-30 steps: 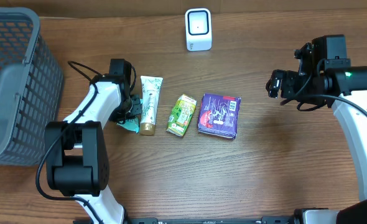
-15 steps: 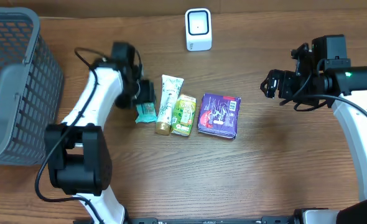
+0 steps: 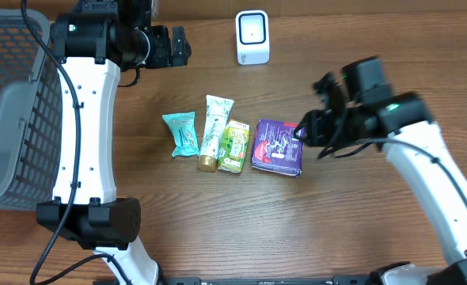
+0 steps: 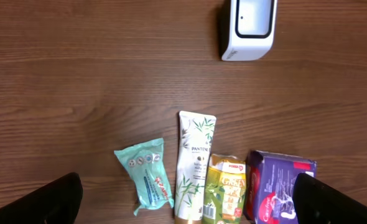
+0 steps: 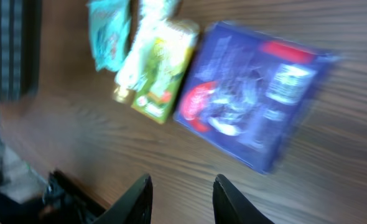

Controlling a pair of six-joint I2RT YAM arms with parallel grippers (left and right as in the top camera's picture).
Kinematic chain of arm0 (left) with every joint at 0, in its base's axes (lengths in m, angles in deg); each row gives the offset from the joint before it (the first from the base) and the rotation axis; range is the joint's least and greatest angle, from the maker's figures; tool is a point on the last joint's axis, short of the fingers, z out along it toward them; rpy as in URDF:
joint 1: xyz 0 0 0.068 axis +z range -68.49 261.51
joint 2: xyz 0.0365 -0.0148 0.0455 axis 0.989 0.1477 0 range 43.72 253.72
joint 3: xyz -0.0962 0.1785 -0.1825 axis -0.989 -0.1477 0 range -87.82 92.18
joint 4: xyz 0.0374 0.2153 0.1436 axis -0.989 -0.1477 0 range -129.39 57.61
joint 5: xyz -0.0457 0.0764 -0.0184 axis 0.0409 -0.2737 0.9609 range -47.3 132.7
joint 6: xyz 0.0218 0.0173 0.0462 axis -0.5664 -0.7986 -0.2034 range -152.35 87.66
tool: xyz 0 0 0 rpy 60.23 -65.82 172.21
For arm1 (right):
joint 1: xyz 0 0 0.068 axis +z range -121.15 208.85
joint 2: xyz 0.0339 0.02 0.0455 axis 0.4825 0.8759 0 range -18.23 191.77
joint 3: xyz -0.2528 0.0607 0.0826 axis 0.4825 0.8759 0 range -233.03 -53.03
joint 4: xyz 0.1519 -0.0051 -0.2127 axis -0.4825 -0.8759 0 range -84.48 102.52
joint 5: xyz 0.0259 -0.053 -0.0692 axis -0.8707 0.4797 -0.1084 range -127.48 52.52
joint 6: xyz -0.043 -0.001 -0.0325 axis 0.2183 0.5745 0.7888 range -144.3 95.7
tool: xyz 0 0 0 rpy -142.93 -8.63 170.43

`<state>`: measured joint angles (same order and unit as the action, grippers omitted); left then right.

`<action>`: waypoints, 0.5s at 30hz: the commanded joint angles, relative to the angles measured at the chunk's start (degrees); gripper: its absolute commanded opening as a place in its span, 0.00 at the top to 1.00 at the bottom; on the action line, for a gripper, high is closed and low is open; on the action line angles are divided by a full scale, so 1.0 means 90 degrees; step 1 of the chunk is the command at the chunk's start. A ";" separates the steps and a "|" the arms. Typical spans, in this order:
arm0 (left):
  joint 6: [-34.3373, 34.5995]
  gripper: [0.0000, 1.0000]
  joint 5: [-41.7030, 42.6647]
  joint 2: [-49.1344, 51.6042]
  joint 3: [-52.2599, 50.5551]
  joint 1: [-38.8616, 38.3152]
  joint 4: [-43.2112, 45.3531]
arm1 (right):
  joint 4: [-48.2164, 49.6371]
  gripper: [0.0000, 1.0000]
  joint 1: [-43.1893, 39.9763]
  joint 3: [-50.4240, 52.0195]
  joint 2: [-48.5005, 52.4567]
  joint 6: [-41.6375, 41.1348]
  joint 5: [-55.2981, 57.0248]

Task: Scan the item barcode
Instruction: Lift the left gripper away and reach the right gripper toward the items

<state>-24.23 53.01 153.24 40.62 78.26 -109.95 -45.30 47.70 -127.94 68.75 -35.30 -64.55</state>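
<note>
Overhead, item: The purple pack [image 3: 279, 146] is lying flat at frame centre, at the right end of a row with the wipes pack [image 3: 182, 133], tube [image 3: 214, 127] and juice carton [image 3: 235, 146]. Treat it as the likely item to scan.
Overhead, right gripper: The right gripper [image 3: 304, 132] is hovering at the pack's right edge. Contact cannot be told here.
Overhead, left gripper: The left gripper [image 3: 176, 46] is hanging at upper left, jaws apart and empty, left of the scanner [image 3: 252, 37].
Overhead, risk: A pinch on the thin edge alone is risking a slip, or a shove into the carton just beside it.
Left wrist, adds: Its fingers [image 4: 43, 202] are standing wide at both lower corners. Printed faces are reading clearer than overhead, and the juice carton's barcode is showing.
Right wrist, adds: Its fingers [image 5: 137, 196] are standing partly apart at the bottom edge, clamping nothing, with the pack outside the gap. The view is blurring.
Right wrist, risk: You are working with the pack's barcode face up, so the wrong face may be meeting the scanner.
</note>
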 commanded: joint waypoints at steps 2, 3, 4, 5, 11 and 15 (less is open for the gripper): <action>-0.0092 0.00 0.0151 -0.0017 0.0073 0.0007 -0.0187 | 0.1010 0.60 0.1025 0.0576 0.0119 -0.1270 0.0253; -0.0092 0.00 0.0151 -0.0015 0.0073 0.0007 -0.0194 | 0.1290 0.58 0.1209 0.0648 0.0216 -0.1554 0.0393; -0.0095 0.00 0.0148 -0.0015 0.0073 0.0007 -0.0192 | 0.1562 0.58 0.1392 0.0699 0.0340 -0.1821 0.0566; -0.0092 0.00 0.0148 -0.0015 0.0073 0.0007 -0.0192 | 0.1763 0.58 0.1549 0.0707 0.0481 -0.2021 0.0736; -0.0092 0.00 0.0146 -0.0015 0.0073 0.0007 -0.0192 | 0.2854 0.64 0.2329 0.0704 0.1530 -0.2623 0.1387; -0.0092 0.00 0.0146 -0.0015 0.0073 0.0007 -0.0192 | 0.3011 0.68 0.2404 0.0704 0.1904 -0.2929 0.1494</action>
<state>-24.23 53.66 153.26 40.60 78.26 -111.69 -18.25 69.52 -121.89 85.75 -58.51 -54.00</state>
